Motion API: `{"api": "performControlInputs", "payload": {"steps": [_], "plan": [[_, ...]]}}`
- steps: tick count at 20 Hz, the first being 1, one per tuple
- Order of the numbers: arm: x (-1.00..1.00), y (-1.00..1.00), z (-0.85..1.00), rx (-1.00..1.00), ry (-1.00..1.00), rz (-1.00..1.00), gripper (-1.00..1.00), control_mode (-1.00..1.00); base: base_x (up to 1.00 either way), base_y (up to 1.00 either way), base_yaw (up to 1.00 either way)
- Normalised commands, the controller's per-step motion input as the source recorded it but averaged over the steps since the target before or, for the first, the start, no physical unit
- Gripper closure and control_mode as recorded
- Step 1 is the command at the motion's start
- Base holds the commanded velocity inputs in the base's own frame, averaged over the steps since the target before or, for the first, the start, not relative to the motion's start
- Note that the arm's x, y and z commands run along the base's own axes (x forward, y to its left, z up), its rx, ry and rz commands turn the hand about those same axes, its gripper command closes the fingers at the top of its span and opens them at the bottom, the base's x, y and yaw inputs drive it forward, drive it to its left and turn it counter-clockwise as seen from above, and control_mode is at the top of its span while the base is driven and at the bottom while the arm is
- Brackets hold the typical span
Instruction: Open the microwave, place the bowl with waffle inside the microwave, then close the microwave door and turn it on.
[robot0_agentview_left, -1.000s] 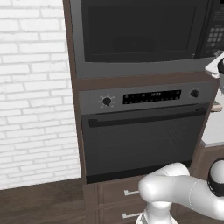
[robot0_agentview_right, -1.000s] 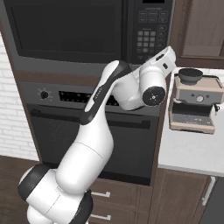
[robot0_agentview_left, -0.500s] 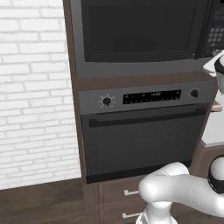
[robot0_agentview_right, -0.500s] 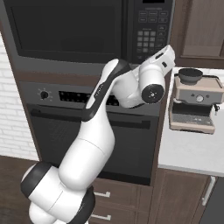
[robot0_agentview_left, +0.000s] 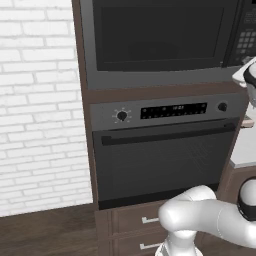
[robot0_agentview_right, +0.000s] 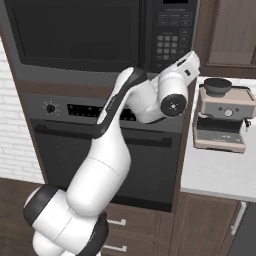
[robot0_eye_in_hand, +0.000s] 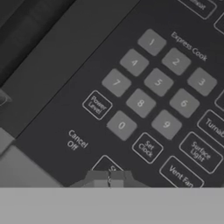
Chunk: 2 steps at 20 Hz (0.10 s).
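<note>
The microwave (robot0_agentview_left: 160, 45) is built in above the oven, and the microwave door (robot0_agentview_left: 160, 35) with its wide black window is closed. My hand reaches up to the keypad panel (robot0_agentview_right: 172, 35) at the microwave's right side. In the hand view the keypad (robot0_eye_in_hand: 157, 83) is very close, with number buttons and "Cancel Off". My gripper (robot0_eye_in_hand: 109, 178) is shut with nothing in it. Its tips sit together at a button in the lowest row, partly covering its label. The bowl is out of view.
Below the microwave is the oven (robot0_agentview_left: 165, 160) with knobs and a display strip, and drawers (robot0_agentview_left: 135, 225) sit under it. A coffee machine (robot0_agentview_right: 222, 117) stands on the white counter (robot0_agentview_right: 220, 170) to the right. A white brick wall (robot0_agentview_left: 40, 100) is on the left.
My hand has edged slightly upward toward the keypad. The microwave door has stayed closed.
</note>
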Motion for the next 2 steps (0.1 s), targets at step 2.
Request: {"api": "performControlInputs", "payload": {"steps": [2], "plan": [[0.31,0.00,0.00,0.00,0.02,0.00,1.00,-1.00,0.00,0.00,0.00]]}}
